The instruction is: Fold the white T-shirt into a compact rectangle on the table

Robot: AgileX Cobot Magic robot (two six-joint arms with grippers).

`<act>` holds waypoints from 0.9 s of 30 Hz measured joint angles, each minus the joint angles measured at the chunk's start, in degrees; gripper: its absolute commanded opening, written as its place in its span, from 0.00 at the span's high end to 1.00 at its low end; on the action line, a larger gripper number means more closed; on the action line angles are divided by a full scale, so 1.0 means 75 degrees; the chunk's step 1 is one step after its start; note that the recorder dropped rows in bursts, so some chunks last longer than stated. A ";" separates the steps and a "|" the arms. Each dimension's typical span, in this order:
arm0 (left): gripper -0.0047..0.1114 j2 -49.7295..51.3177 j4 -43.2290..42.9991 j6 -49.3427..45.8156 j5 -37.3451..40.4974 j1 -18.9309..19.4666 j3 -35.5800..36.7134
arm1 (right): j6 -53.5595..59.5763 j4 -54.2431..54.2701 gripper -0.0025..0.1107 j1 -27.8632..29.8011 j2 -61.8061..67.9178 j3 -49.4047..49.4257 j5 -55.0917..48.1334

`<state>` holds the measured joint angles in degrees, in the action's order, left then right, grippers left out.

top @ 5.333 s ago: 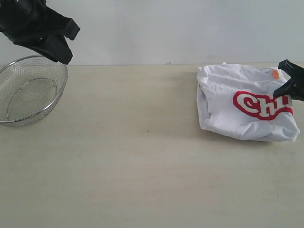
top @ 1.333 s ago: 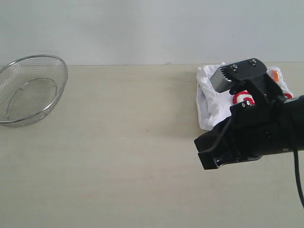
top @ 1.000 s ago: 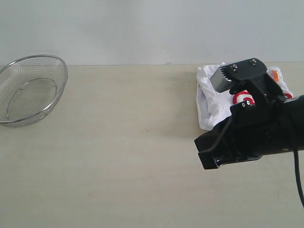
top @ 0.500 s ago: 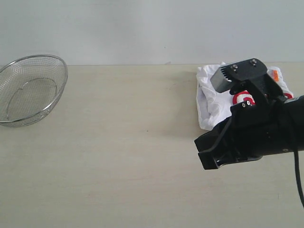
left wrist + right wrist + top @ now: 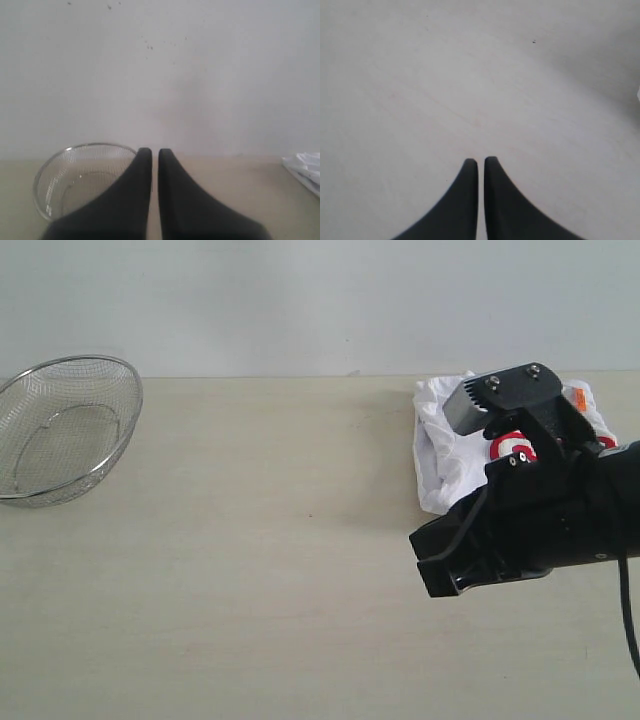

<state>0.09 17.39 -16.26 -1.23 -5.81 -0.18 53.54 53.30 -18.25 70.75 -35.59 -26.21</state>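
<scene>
Exterior view: the desk (image 5: 250,590) is pale beige and runs the full width. The T-shirt (image 5: 440,455) lies bunched at the desk's far right corner, with red lettering and an orange tag showing past the right arm (image 5: 560,520). That arm crosses in front of it and hides much of the cloth. The arm is black and carries a grey camera block (image 5: 500,400) on top. The right claw (image 5: 426,562) points toward the desk's middle, off the near left side of the T-shirt and not touching it. From here its fingers look pressed together with nothing between them. A wire-mesh bowl (image 5: 65,430) sits at the far left edge, tilted so its mouth faces the desk's middle, well apart from the T-shirt. The left claw is outside this view.

Left wrist view: the left claw (image 5: 151,152) is drawn in to a thin slit and holds nothing. It points level toward a plain pale wall (image 5: 160,75). The bowl (image 5: 75,175) rests on the desk (image 5: 240,185) just past one finger. A white edge of the T-shirt (image 5: 306,167) shows far off at the other side.

Right wrist view: the right claw (image 5: 481,162) is closed to a narrow slit and empty. It hangs above bare desk (image 5: 470,75), where one small dark speck (image 5: 534,41) is visible.
</scene>
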 measured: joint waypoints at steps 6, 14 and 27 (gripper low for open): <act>0.92 0.0194 -0.2318 0.3155 0.1327 0.0000 0.0000 | 0.0000 0.0000 0.98 0.0000 0.0000 0.0000 0.0000; 0.92 0.0194 -0.1414 0.3301 0.2168 0.0000 0.0000 | 0.0000 0.0000 0.98 0.0000 0.0000 0.0000 0.0000; 0.92 0.0194 -0.1412 0.3301 0.2168 0.0000 0.0000 | 0.0000 0.0000 0.98 0.0000 0.0000 0.0000 0.0000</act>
<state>1.55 6.79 8.50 15.03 -5.81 -0.18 53.54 53.30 -18.25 70.75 -35.59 -26.21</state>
